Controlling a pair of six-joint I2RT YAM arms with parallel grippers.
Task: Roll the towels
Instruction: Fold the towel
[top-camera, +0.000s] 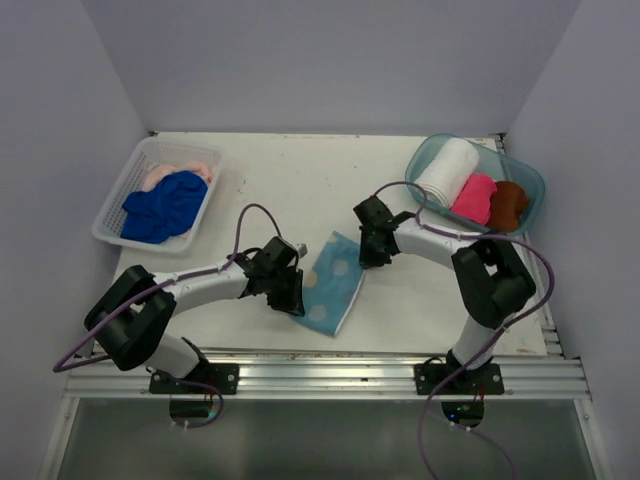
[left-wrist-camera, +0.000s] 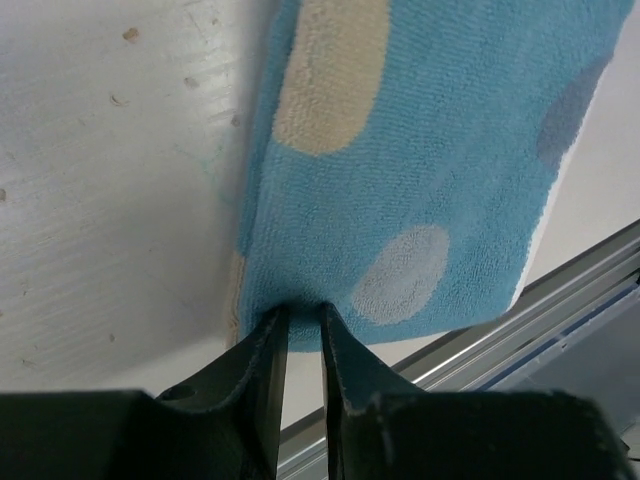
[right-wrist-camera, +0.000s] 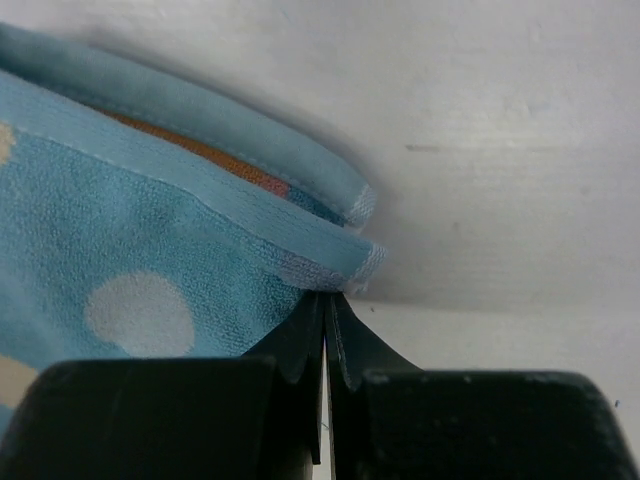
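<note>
Top external view: a folded light blue terry towel with pale spots (top-camera: 333, 283) lies on the white table (top-camera: 300, 180) between both arms. The left arm (top-camera: 200, 280) reaches low to the right, with the left gripper (top-camera: 292, 295) at the towel's left edge. The right arm (top-camera: 440, 245) doubles back leftward, with the right gripper (top-camera: 372, 250) at the far corner.

Left wrist view: narrow-set jaws rest at the towel's folded edge.

Right wrist view: jaws pressed together, tips touching the hemmed corner; whether cloth is caught cannot be told.

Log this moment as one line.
dotted blue towel folded, flat | left gripper slightly open at its edge | right gripper shut at its corner
</note>
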